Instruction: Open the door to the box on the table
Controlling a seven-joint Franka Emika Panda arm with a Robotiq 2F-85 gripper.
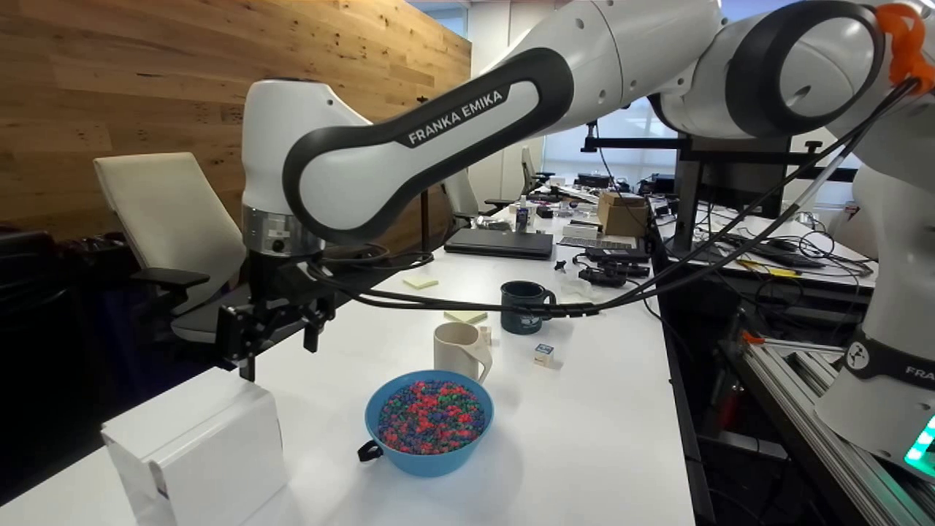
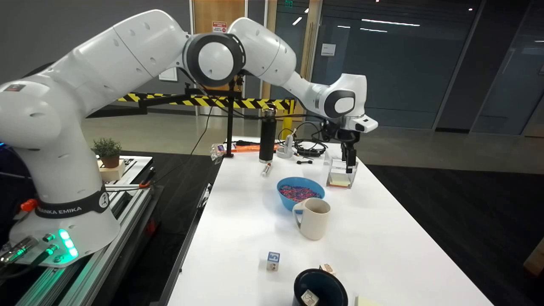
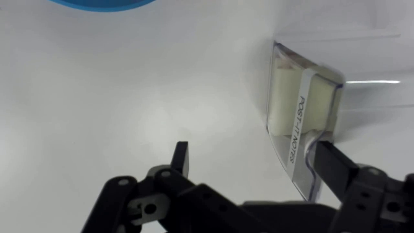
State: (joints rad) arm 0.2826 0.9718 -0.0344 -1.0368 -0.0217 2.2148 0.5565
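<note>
The white box (image 1: 212,446) stands on the white table (image 1: 584,446), in the near left of an exterior view. Its door looks to be the clear front panel (image 3: 294,145) labelled POST-IT NOTES, with yellow notes behind it; this clear front also shows in an exterior view (image 2: 335,169). My gripper (image 3: 252,145) is open and pointed down at that front, also seen in both exterior views (image 1: 279,356) (image 2: 349,165). In the wrist view the right finger is at the wavy dark lip of the clear front; I cannot tell whether it touches. The left finger is well apart from it.
A blue bowl (image 1: 431,424) of coloured bits stands beside the box, then a beige mug (image 1: 460,351) and a dark mug (image 1: 522,307). A small cube (image 2: 273,261) lies near them. A black bottle (image 2: 267,134) and coiled cables (image 2: 309,148) are beyond the box.
</note>
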